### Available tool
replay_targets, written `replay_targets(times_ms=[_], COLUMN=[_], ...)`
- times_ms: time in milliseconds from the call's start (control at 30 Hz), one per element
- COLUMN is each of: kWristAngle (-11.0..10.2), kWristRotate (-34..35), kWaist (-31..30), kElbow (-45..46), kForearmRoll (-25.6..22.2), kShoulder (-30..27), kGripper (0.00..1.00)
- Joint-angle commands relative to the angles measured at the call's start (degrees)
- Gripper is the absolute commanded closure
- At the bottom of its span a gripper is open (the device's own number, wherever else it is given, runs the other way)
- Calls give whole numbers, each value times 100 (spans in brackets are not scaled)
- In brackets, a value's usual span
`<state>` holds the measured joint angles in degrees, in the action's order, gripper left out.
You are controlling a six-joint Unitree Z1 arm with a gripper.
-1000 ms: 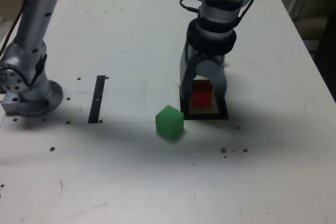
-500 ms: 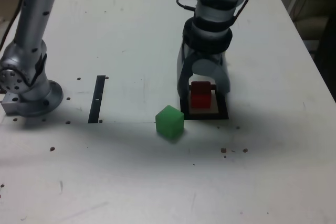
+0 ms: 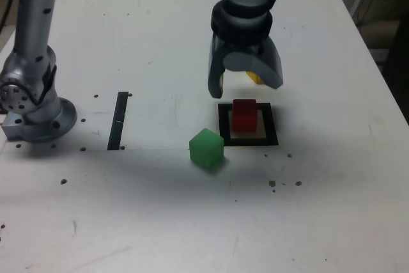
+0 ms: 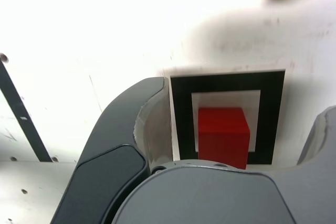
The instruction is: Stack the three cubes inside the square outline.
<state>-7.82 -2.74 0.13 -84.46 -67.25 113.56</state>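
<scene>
One cube, the red cube (image 3: pixel 244 115), sits alone inside the square outline (image 3: pixel 273 137), toward the desk's right edge in the exterior view. Gripper (image 3: pixel 245 81) hangs above it, jaws wide apart, empty. Green cube (image 3: pixel 206 149) lies just off the outline's near-left corner; yellow cube (image 3: pixel 255 77) shows behind the fingers, farther back. Risk: a finger clipping the red cube off-centre, spoiling the stack's base.

The arm reaches in from above, wrist bent down, and the claw (image 3: pixel 245 86) hangs with its two dark jaws spread wide apart, gripping nothing.
</scene>
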Motion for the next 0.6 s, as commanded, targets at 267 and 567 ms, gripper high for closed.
replay_targets(times_ms=[267, 567], kWristAngle=[-78, -87], kWristRotate=[-671, -1064], kWaist=[649, 1093], kElbow=[-834, -1572], kForearmRoll=[-586, -940], kShoulder=[34, 432], kGripper=[1, 1])
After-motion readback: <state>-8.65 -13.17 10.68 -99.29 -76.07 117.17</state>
